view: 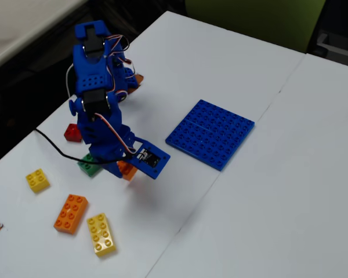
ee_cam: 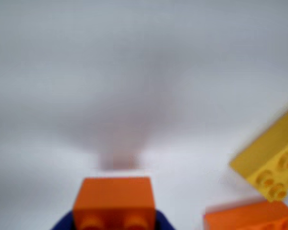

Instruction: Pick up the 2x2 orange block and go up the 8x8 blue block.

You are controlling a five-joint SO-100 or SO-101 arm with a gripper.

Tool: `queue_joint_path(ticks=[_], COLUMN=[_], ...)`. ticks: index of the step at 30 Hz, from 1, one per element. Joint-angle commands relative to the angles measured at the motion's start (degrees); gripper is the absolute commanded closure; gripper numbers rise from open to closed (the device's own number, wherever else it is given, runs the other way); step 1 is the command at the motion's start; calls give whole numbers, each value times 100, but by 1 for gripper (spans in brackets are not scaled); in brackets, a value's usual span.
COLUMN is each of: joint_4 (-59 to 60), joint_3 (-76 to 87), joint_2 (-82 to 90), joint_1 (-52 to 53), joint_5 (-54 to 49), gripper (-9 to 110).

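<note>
Closest to the wrist camera, a small orange block sits clamped between the blue gripper's fingers, lifted clear of the white table. To its right lie a longer orange brick and a long yellow brick, both blurred. In the fixed view, the blue arm bends low with the orange block at its tip. A green brick and a red brick sit by the arm; a small yellow brick lies left. The flat blue baseplate rests farther right, well apart.
</note>
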Motion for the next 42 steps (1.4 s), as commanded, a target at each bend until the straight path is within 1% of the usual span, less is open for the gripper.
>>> queue_joint_path(ticks=[1, 10, 19, 33, 42], joint_4=[519, 967, 993, 1310, 1459], joint_3=[-448, -439, -466, -606, -984], joint_2=[633, 1134, 1195, 1450, 1169], joint_1=[-396, -1424, -2496, -3542, -3981], joint_5=[492, 1846, 3015, 3964, 4447], gripper=[101, 101, 101, 102, 102])
